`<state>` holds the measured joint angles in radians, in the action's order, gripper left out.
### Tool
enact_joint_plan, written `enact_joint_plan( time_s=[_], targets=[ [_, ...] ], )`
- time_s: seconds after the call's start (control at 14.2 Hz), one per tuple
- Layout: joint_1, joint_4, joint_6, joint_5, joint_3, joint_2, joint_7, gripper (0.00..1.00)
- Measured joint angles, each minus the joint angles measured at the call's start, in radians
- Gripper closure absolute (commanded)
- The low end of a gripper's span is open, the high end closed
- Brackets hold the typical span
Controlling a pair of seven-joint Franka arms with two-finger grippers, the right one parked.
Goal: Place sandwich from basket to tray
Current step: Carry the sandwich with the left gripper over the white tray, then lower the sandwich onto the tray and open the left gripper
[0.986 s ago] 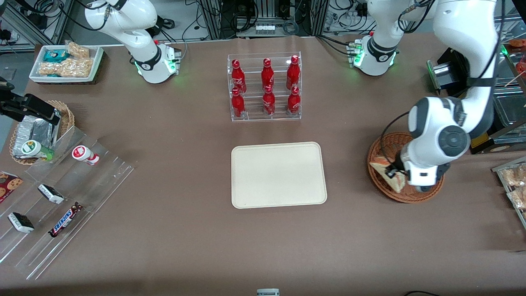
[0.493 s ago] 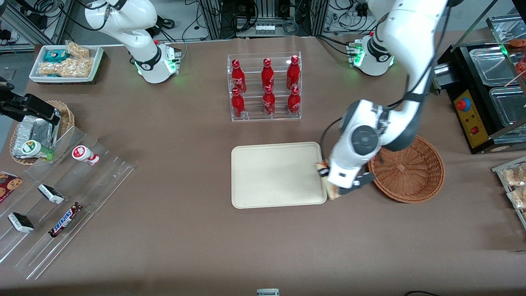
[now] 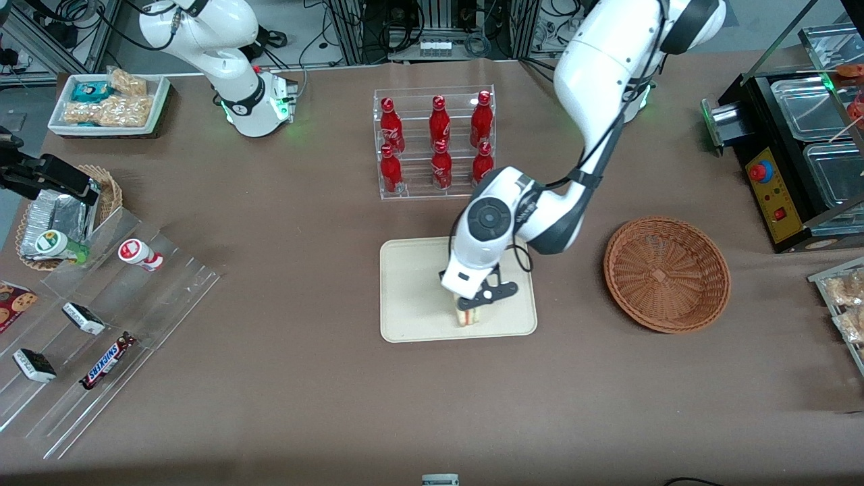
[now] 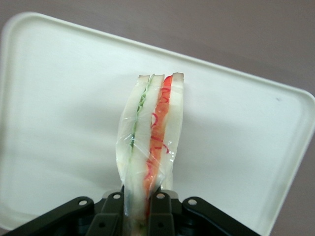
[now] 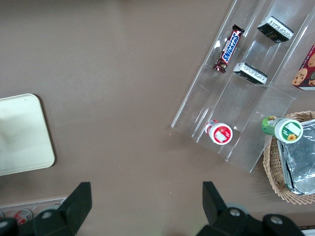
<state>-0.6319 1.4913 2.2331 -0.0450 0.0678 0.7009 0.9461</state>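
My left gripper [image 3: 468, 309] is shut on the sandwich [image 3: 467, 317] and holds it over the cream-beige tray [image 3: 418, 270], near the tray's edge closest to the front camera. In the left wrist view the sandwich [image 4: 152, 132] is a clear-wrapped wedge of white bread with green and red filling layers, pinched between the black fingers [image 4: 165, 211] of the gripper [image 4: 140, 209], with the tray [image 4: 59, 108] under it. I cannot tell whether it touches the tray. The round wicker basket [image 3: 667, 273] stands empty beside the tray, toward the working arm's end of the table.
A clear rack of red bottles [image 3: 435, 143] stands farther from the front camera than the tray. A clear stepped stand with snacks [image 3: 101, 324], a small wicker basket with a foil packet [image 3: 64, 216] and a white dish of snacks [image 3: 108, 104] lie toward the parked arm's end.
The gripper lifted the sandwich out of the basket and carried it sideways toward the parked arm's end, past the tray's rim, to above the tray. The basket is now empty.
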Motion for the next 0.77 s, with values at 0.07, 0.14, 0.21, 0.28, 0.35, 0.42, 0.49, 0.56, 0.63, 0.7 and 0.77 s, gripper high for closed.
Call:
enact_joint_plan(
  time_s=[0.07, 0.14, 0.21, 0.28, 0.35, 0.42, 0.49, 0.56, 0.63, 0.7, 0.77],
  targets=[
    [-0.009, -0.004, 0.004, 0.003, 0.000, 0.006, -0.006, 0.93],
    [-0.014, -0.006, 0.008, 0.007, 0.000, 0.010, -0.022, 0.93],
    [-0.018, -0.006, 0.009, 0.010, 0.000, 0.012, -0.041, 0.93],
    [-0.021, -0.006, 0.009, 0.016, 0.000, 0.014, -0.058, 0.93],
    [-0.023, -0.006, 0.009, 0.024, 0.000, 0.014, -0.075, 0.93],
    [-0.024, -0.006, 0.009, 0.027, 0.000, 0.015, -0.089, 0.91],
    [-0.025, -0.005, 0.009, 0.028, 0.000, 0.017, -0.098, 0.91],
    [-0.028, -0.005, 0.008, 0.029, 0.000, 0.022, -0.103, 0.89],
    [-0.031, -0.005, 0.008, 0.029, 0.000, 0.027, -0.106, 0.85],
    [-0.034, -0.005, 0.008, 0.029, 0.000, 0.032, -0.106, 0.69],
    [-0.037, -0.005, 0.008, 0.029, 0.000, 0.035, -0.106, 0.23]
  ],
)
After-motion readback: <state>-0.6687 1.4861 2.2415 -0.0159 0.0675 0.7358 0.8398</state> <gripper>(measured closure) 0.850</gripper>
